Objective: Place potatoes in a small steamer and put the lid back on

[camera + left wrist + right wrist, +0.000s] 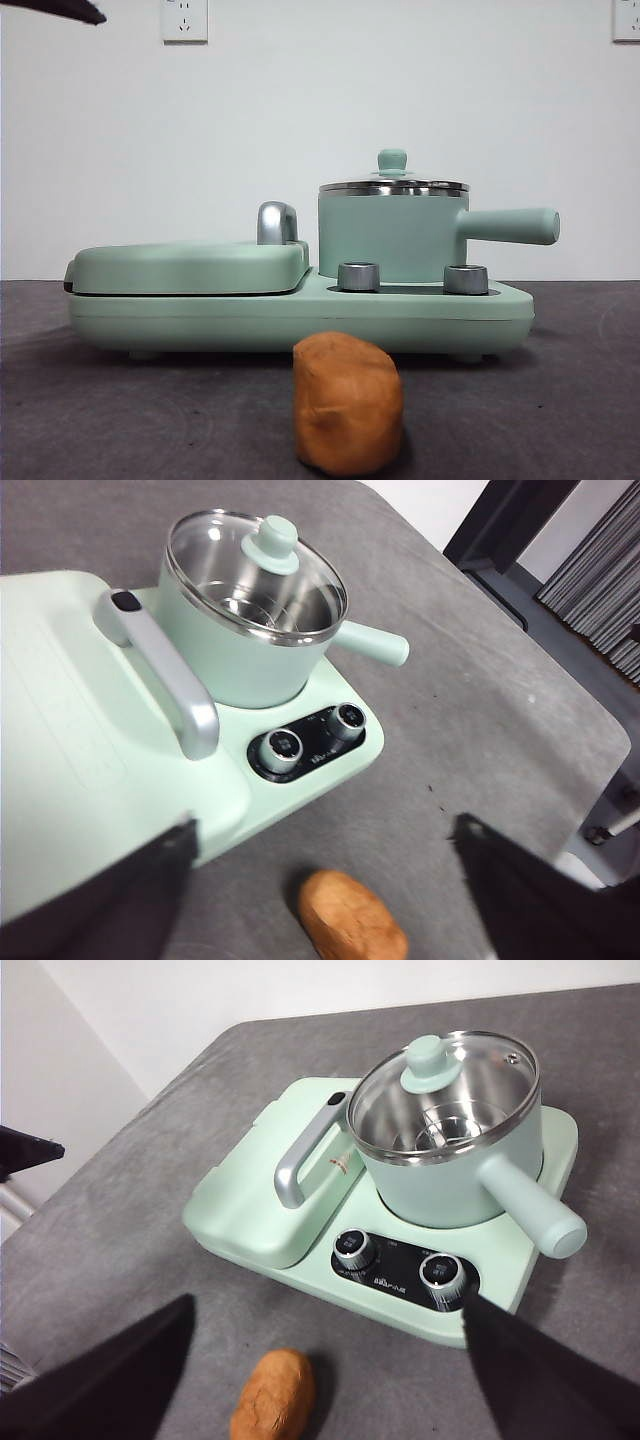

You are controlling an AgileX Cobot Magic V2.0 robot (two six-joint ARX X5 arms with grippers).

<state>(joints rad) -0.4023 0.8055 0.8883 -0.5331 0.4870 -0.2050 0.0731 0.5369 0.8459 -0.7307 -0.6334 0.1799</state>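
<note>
The potato lay on the table, the jaws of the left gripper spread (the right gripper gaped too), lid on.

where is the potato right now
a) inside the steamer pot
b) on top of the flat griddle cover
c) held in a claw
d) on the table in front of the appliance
d, the potato lies on the grey table in front of the appliance base, while the lid sits on the steamer and both wrist views show open, empty claws.
</note>
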